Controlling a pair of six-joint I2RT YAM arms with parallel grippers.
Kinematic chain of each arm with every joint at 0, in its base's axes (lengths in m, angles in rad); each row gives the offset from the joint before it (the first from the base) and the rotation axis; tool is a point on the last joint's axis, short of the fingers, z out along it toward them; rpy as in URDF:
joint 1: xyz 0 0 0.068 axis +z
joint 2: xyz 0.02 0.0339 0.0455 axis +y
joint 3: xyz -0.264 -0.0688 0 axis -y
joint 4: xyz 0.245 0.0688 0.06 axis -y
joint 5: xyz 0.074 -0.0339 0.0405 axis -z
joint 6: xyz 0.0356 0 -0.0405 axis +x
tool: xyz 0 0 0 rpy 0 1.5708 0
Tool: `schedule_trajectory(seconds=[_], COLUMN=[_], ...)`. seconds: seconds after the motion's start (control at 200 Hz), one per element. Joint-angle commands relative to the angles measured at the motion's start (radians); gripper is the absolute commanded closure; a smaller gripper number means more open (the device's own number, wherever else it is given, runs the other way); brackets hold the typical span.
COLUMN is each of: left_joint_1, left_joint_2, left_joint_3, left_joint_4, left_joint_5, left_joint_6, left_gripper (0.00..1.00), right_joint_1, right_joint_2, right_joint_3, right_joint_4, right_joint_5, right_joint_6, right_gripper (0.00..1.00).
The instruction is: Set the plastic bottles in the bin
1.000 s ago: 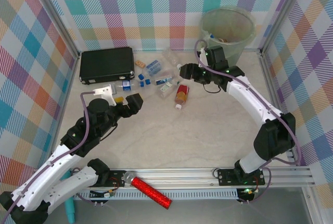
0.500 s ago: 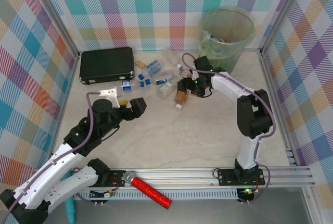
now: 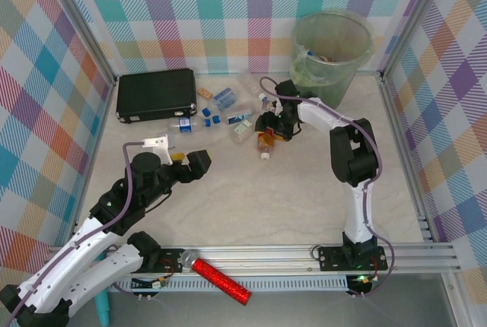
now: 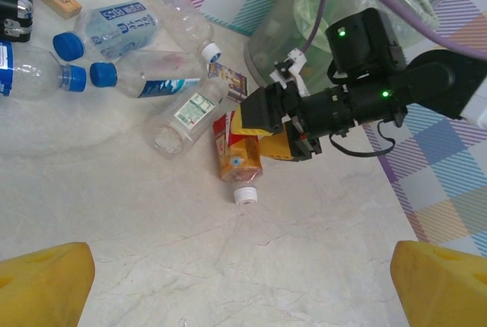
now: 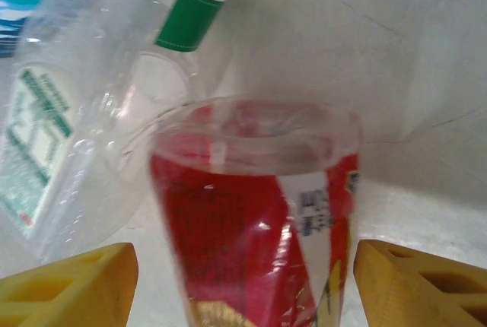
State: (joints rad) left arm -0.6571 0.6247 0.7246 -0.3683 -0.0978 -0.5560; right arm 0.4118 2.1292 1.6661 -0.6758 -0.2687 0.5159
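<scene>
Red-label bottle (image 3: 265,141) is on its side on the table (image 3: 289,190), mid-back, white cap (image 3: 263,155) pointing toward the arm bases. Resting on the surface, not lifted.

Right jaws are down over its base end, partly open, one yellow finger (image 5: 68,285) on each side of the body. Right wrist view shows a gap on one side. The other side looks near-touching, can't confirm contact. No grip yet that I can see.

Clear bottle with green label (image 5: 91,106) lies just beside the red one. Other clear bottles (image 3: 217,114), blue caps, are scattered to its left, between the black case (image 3: 156,93) and the bin (image 3: 354,68). Small printed box (image 3: 205,93) sits at the back of that pile.

Bin is upright in the far right corner, just behind the right arm (image 3: 346,152). A few items inside, can't make them out.

Left jaws are fully open and empty, fingers (image 4: 42,285) spread over bare table near-left, well apart from the pile and facing it.

Red glitter cylinder (image 3: 221,280) lies on the front rail.
</scene>
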Motion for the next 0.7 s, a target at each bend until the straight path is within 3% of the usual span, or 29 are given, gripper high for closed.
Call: schedule_trajectory(seconds=[0.0,0.37,0.45,0.535,0.695], left_joint_1=[-0.007,-0.008,-0.007,-0.007,-0.007], left_joint_2=[-0.022,-0.029,-0.029,-0.025,-0.022], left_joint_3=[-0.008,-0.002,0.002,0.008,0.02], left_joint_4=[-0.019,-0.03,-0.032,-0.036,-0.049], left_joint_5=[-0.013,-0.016,-0.015,-0.014,-0.016], left_joint_6=[0.023,0.027,0.027,0.027,0.021], left_gripper=[0.01,0.01,0.0,0.0,0.0], right_joint_1=[-0.001,0.01,0.012,0.013,0.025], right_joint_2=[0.034,0.111,0.112,0.095,0.003], right_joint_3=[0.047,0.12,0.12,0.112,0.067], right_joint_4=[-0.052,-0.1,-0.097,-0.088,-0.059], right_joint_5=[0.002,0.029,0.025,0.02,0.038], right_joint_6=[0.013,-0.043,-0.049,-0.054,-0.059], right_gripper=[0.25,0.27,0.32,0.38,0.4])
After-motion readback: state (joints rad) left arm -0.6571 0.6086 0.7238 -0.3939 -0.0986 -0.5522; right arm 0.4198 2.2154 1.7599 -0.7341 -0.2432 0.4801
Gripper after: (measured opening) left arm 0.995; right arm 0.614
